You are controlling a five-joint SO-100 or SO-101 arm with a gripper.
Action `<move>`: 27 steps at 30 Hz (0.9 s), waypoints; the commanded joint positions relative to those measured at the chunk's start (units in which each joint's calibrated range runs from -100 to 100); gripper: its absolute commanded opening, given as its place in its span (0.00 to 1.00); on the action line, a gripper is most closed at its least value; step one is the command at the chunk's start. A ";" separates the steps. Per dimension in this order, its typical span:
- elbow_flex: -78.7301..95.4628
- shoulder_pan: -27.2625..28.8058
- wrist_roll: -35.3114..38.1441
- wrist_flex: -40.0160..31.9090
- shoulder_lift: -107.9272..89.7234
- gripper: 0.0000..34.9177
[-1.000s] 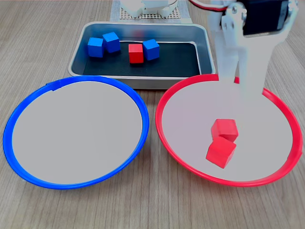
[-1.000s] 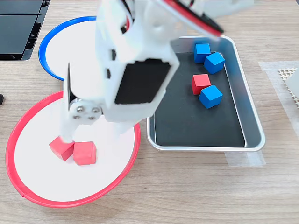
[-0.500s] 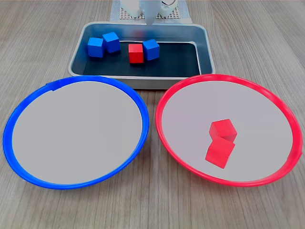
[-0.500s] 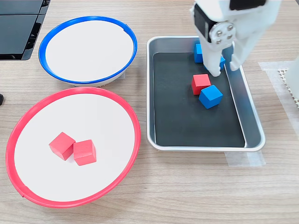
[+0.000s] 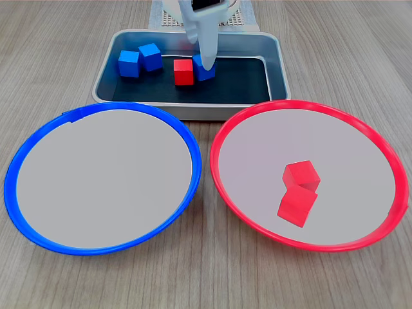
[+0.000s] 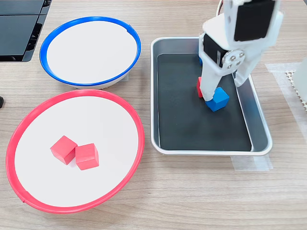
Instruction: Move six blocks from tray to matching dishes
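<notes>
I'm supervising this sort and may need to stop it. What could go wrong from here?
The red block sits right beside the blue block that the gripper is coming down on, so a finger could knock it or pinch both. A loose grasp could also drop the block outside the blue dish.

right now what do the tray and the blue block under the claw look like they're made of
The tray looks like brushed silver metal: its raised walls throw dull reflections; the bottom is a matte black liner, material unclear. The blue block under the claw looks like matte painted wood or plastic, with crisp edges and soft highlights; which one cannot be told.
</notes>
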 commanded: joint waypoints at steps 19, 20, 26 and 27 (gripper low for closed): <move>-46.87 0.61 -8.45 12.82 14.62 0.00; -52.24 1.65 -10.35 11.41 18.03 0.00; -71.18 5.70 -15.24 1.01 36.80 0.01; -71.73 5.98 -15.29 -0.80 38.59 0.01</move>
